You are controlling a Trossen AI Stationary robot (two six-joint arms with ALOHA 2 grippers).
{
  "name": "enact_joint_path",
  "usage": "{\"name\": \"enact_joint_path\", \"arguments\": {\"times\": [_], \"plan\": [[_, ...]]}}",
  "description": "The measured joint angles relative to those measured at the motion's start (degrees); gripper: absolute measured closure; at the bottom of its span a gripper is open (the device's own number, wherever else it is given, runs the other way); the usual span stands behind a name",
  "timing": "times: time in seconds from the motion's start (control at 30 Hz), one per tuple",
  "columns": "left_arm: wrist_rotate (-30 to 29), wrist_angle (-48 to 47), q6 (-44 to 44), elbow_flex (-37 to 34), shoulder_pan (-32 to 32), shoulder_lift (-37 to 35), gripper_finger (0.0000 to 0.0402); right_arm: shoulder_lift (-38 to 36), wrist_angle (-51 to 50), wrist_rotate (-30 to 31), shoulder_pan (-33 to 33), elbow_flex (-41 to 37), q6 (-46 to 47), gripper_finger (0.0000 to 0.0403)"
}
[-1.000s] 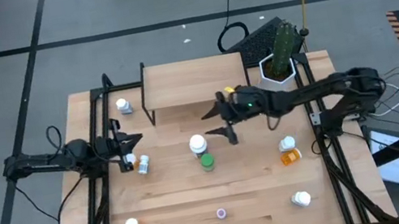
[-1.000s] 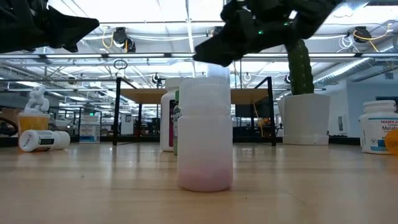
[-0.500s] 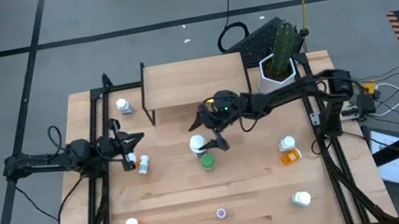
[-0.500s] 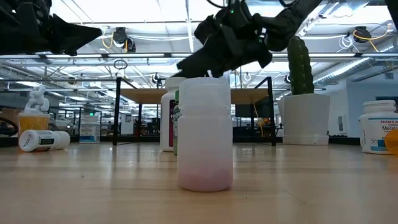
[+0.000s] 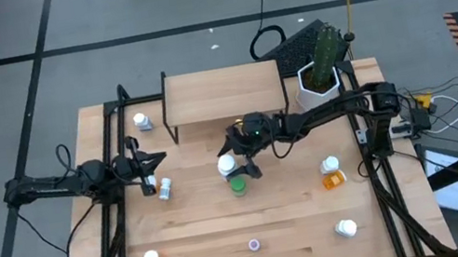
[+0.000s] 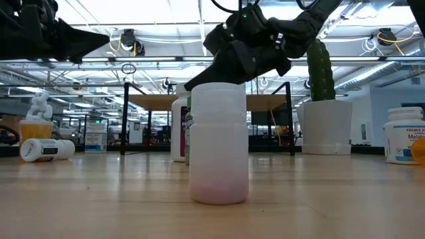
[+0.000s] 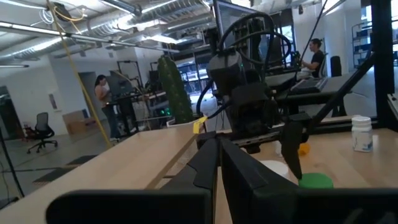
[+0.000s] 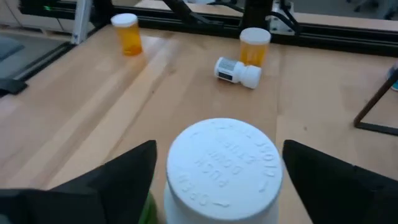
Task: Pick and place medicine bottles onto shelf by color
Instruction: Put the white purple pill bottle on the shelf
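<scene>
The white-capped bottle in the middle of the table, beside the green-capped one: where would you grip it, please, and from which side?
Grip the white bottle across its round cap, coming from above. It stands upright, and the green-capped bottle crowds one side, so lower grips risk a bump. The right tool already straddles the cap, fingers open either side.

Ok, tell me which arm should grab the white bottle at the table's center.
Right. The right gripper has its open jaws straddling the white bottle; the left gripper sits near the table's left edge.

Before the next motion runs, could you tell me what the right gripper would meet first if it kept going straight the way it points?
The right gripper is open, and the white-capped bottle sits directly between its fingers, so it would likely meet that cap first.
</scene>
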Motion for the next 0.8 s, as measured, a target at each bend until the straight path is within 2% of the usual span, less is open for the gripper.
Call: {"name": "enact_joint_path", "arguments": {"times": [0.2,0.27,0.4,0.6,0.7,0.8], "plan": [[-0.25,-0.04,0.07,0.00,0.00,0.00,0.0380,-0.15,-0.35,1.29,-0.10,0.00,1.06,0.0154],[-1.22,-0.04,0.04,0.00,0.00,0.00,0.0380,-1.12,-1.27,3.60,-0.17,-0.01,2.05,0.0174],[-4.81,-0.17,-0.69,0.00,0.00,0.00,0.0380,-7.27,-5.67,9.67,-0.68,-0.04,2.73,0.0174],[-6.43,-0.90,-0.71,0.00,0.00,0.00,0.0380,-22.69,-13.96,21.25,-3.94,-0.04,-1.58,0.0168],[-6.47,-0.85,-0.53,0.00,0.00,0.00,0.0380,-29.63,-16.69,25.46,-8.06,0.00,-4.33,0.0165],[-6.51,-0.78,0.28,0.00,0.00,0.00,0.0380,-33.58,-18.26,26.17,-14.32,0.00,-4.76,0.0167]]}}
